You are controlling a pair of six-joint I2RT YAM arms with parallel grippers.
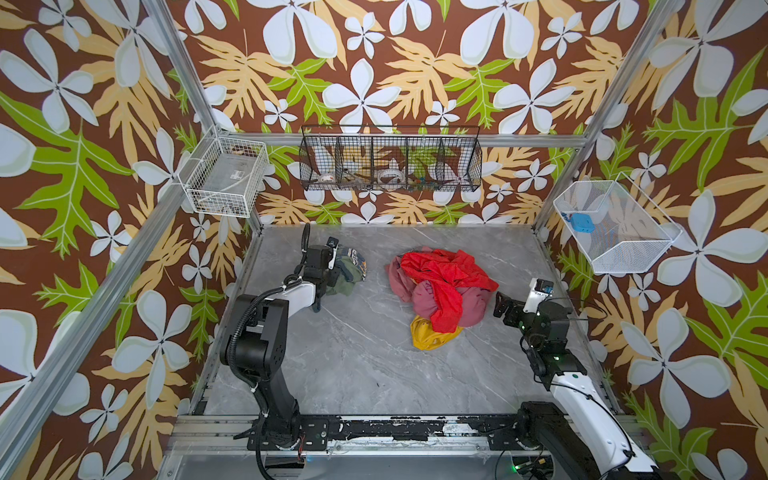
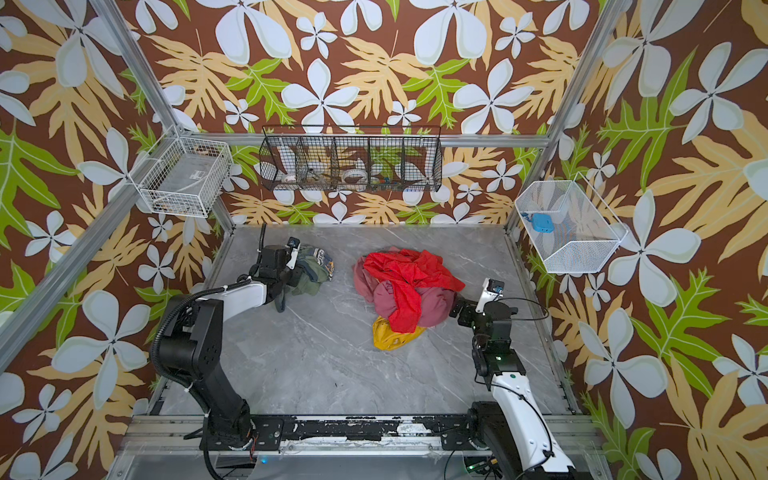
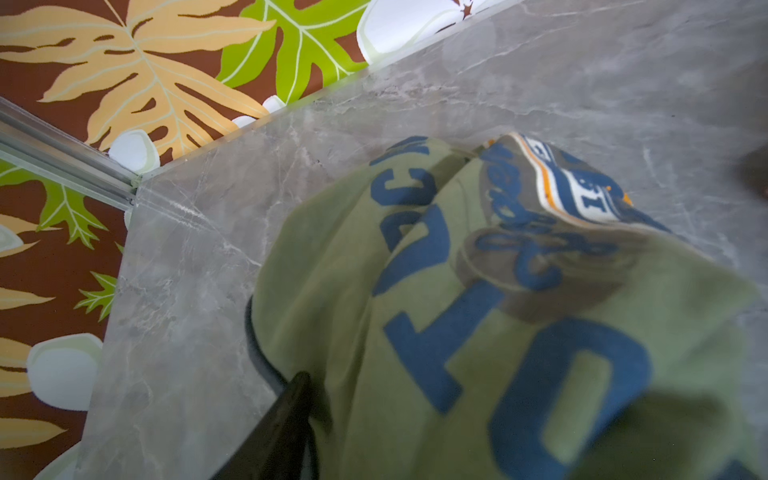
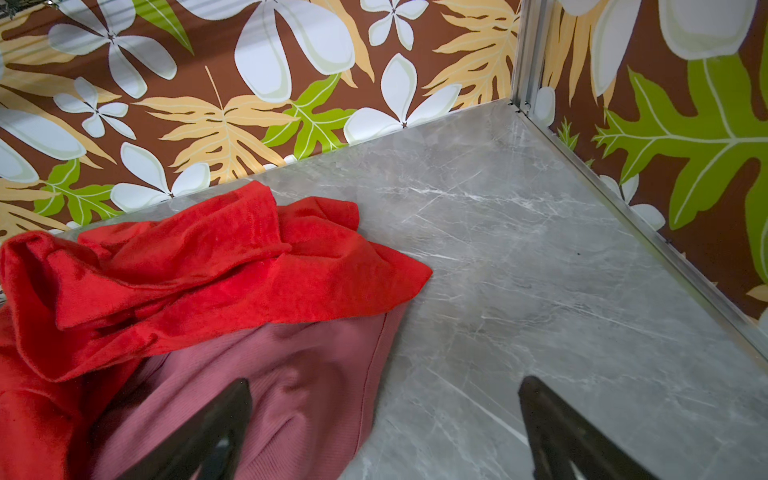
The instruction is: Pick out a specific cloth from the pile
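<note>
My left pincer (image 1: 331, 281) is touching the cloth (image 1: 353, 266) at the pile's (image 1: 440, 286) nine o'clock, grip indiscernible; my right pincer (image 4: 386, 384) is gaping, released.

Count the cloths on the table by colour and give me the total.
Olive-green cloth: 1
Red cloth: 1
Pink-maroon cloth: 1
Mustard-yellow cloth: 1
Total: 4
</note>
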